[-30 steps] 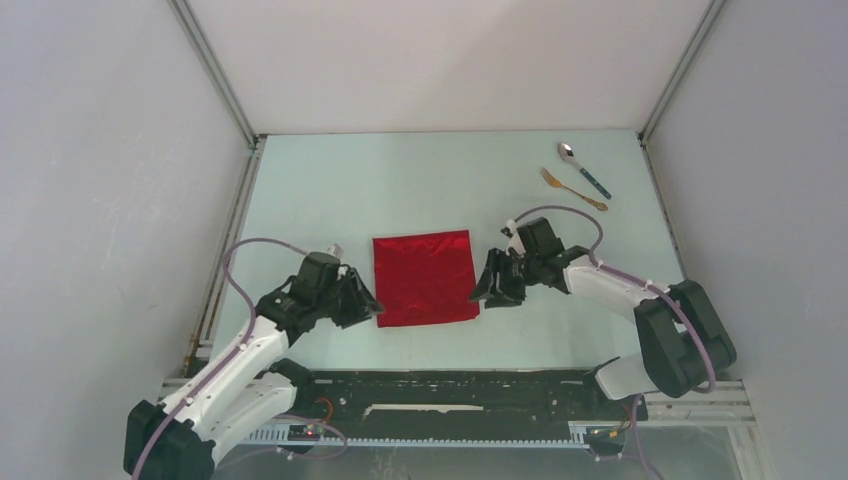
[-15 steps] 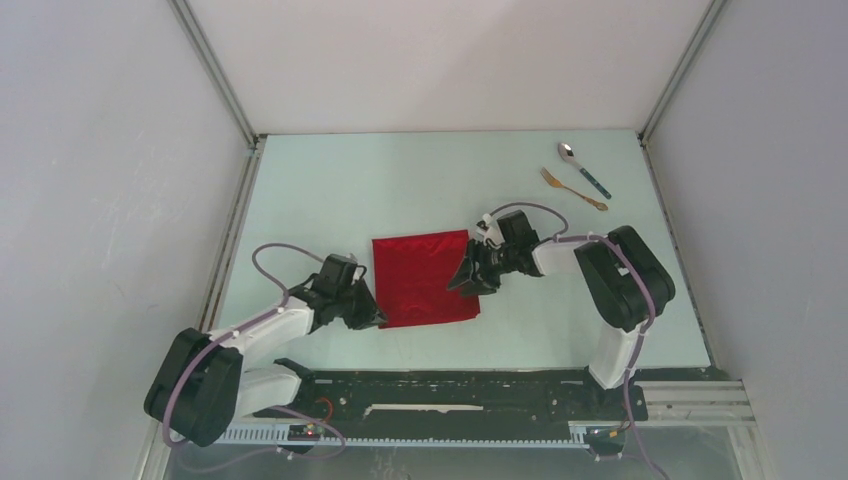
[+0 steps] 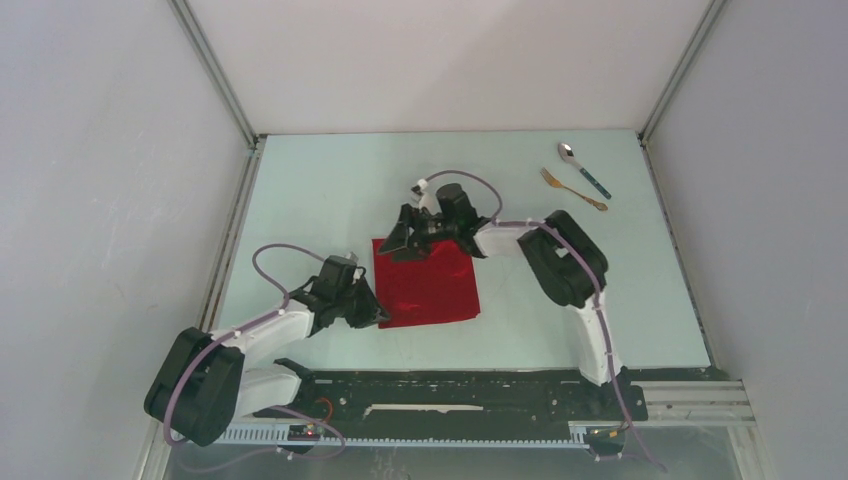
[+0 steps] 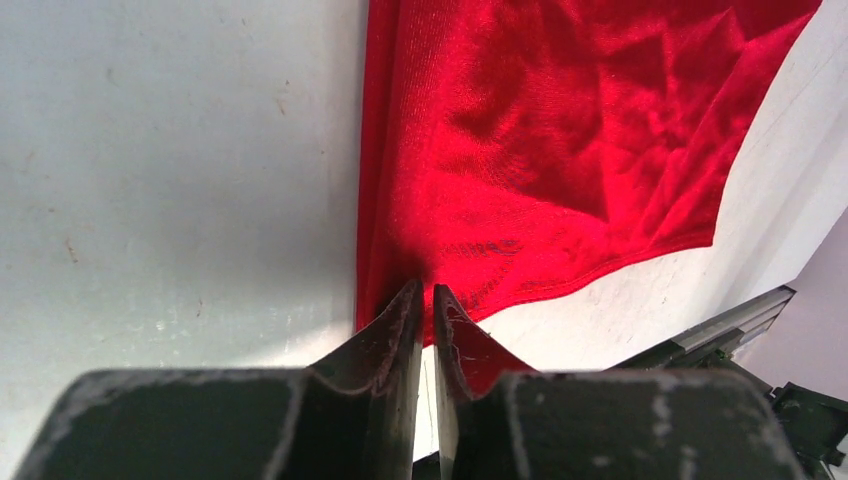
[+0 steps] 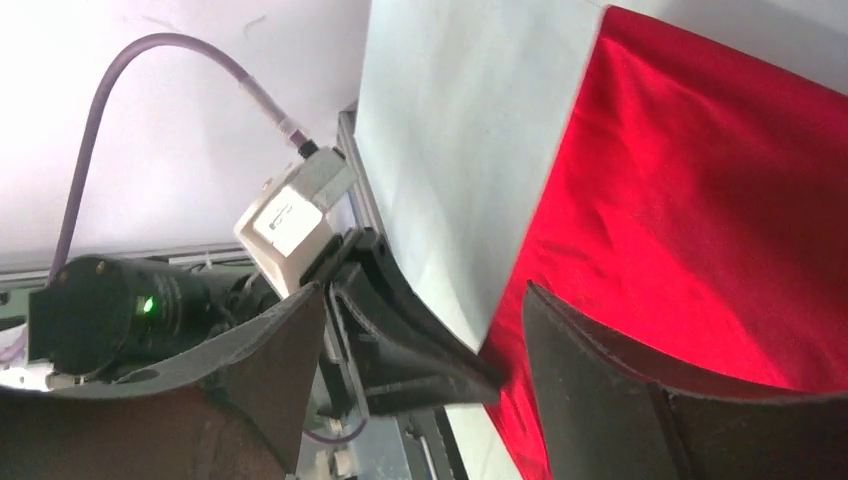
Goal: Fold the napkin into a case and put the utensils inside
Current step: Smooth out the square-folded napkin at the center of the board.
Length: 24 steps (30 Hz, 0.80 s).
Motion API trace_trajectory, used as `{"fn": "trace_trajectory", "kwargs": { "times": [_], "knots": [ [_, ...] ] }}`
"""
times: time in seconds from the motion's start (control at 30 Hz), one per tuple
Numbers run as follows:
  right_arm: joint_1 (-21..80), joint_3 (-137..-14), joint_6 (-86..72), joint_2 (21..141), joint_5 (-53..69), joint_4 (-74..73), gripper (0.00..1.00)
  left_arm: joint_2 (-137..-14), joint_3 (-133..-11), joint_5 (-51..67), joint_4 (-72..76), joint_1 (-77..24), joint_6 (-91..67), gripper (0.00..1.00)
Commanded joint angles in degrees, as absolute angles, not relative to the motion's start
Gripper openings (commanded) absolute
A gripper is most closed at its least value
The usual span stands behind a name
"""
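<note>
Zero folds made, I judge: napkin [image 3: 428, 285] lies flat on the tabletop [image 3: 320, 190]. My left fingers [image 4: 392, 335] pinch its 7 o'clock corner. My right fingers [image 5: 600, 370], spread wide, hover over its 11 o'clock edge. At 2 o'clock, spoon [image 3: 583, 167] and fork [image 3: 573, 189] lie untouched.

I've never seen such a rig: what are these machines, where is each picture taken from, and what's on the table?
They are two robot arms bolted to a pale table, each with a two-finger gripper. One picture looks down from above; the other two come from cameras on the wrists. A bright red shiny cloth napkin lies spread out. The left gripper pinches its near left corner; the right gripper hangs open over its far left corner. A silver spoon with teal handle and slim gold fork lie far right.
</note>
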<state>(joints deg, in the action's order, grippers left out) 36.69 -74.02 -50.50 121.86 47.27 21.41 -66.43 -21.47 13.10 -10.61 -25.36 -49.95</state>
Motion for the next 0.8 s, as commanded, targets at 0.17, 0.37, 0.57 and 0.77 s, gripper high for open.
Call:
{"fn": "trace_trajectory", "kwargs": {
  "times": [0.17,0.37,0.57,0.77],
  "knots": [
    [41.2,-88.9,-59.9,136.5,48.7,29.6,0.78,-67.6,-18.0,8.4,-13.1,-25.2,-49.0,0.13],
    [40.6,-96.1,-59.4,143.5,47.2,26.1,0.77,-66.9,-17.6,8.5,-13.1,-25.2,-49.5,0.12],
    [38.6,-107.0,-61.5,151.1,46.8,22.2,0.74,-67.0,-16.6,8.8,-12.4,-25.2,-49.9,0.12],
    [36.4,-120.9,-61.2,156.8,45.6,14.1,0.75,-66.8,-16.5,8.8,-12.4,-25.2,-50.0,0.11]
  ]
}}
